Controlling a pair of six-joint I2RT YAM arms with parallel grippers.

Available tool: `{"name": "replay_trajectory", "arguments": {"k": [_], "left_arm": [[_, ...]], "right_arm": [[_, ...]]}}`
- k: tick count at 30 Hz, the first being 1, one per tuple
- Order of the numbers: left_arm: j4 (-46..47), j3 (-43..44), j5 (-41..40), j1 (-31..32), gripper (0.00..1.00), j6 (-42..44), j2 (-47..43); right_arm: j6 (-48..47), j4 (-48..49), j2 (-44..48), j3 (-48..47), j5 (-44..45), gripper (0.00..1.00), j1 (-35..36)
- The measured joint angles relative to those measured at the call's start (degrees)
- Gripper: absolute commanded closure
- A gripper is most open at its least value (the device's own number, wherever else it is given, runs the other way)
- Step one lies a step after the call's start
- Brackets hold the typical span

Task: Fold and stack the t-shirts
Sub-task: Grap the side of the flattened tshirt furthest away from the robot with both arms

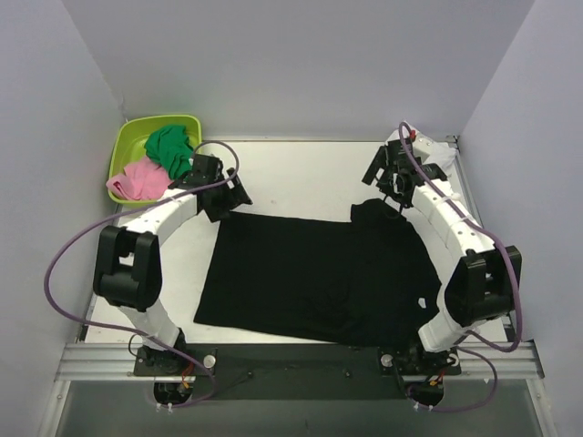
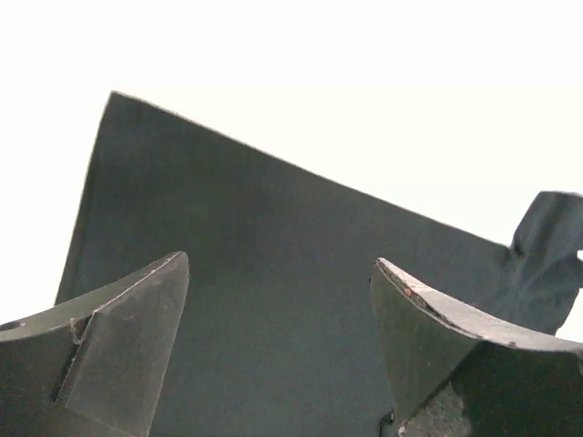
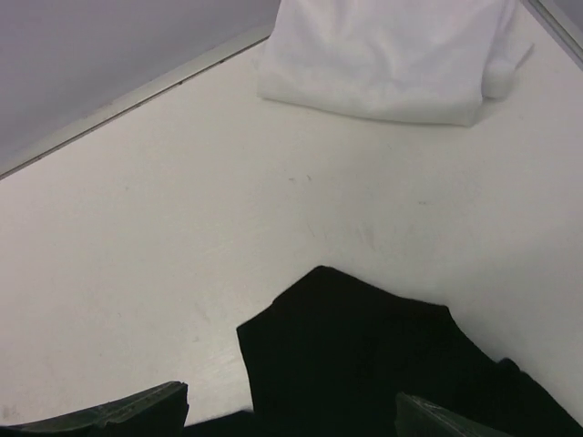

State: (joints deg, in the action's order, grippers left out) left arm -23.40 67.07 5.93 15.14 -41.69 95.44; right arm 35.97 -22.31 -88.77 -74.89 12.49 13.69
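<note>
The white t-shirt [image 3: 383, 55] sits folded in the far right corner; the black t-shirt [image 1: 319, 273] (not yet folded) lies spread at centre, my left gripper [image 2: 281, 264] and right gripper [image 3: 291, 393] gaping empty over its far edge.

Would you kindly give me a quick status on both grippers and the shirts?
Left gripper open, over black t-shirt far-left corner. Right gripper open, over its sleeve. Black one flat, unfolded; white t-shirt folded far right. Nothing lying on it.

We count two t-shirts: one black t-shirt [image 1: 319, 273] and one white t-shirt [image 3: 392, 55] at the far right corner. One lime-green tub [image 1: 127, 146] at the far left corner holds two more, a green cloth [image 1: 171, 148] and a pink cloth [image 1: 138, 180].
</note>
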Motion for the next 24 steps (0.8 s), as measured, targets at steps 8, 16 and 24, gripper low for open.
{"name": "replay_trajectory", "arguments": {"k": [8, 16, 24], "left_arm": [[-1.4, 13.7, 0.0, -5.3, 0.18, 1.4, 16.3], [-4.9, 18.7, -1.4, -7.0, 0.24, 2.4, 23.0], [-6.7, 19.1, -2.6, -7.0, 0.29, 3.5, 23.2]], "right_arm": [[-3.5, 0.2, -10.1, -9.4, -4.3, 0.04, -6.6], [-3.5, 0.2, -16.0, -11.0, -7.8, 0.04, -11.8], [-3.2, 0.4, -18.6, -11.0, -10.4, 0.05, -11.5]]}}
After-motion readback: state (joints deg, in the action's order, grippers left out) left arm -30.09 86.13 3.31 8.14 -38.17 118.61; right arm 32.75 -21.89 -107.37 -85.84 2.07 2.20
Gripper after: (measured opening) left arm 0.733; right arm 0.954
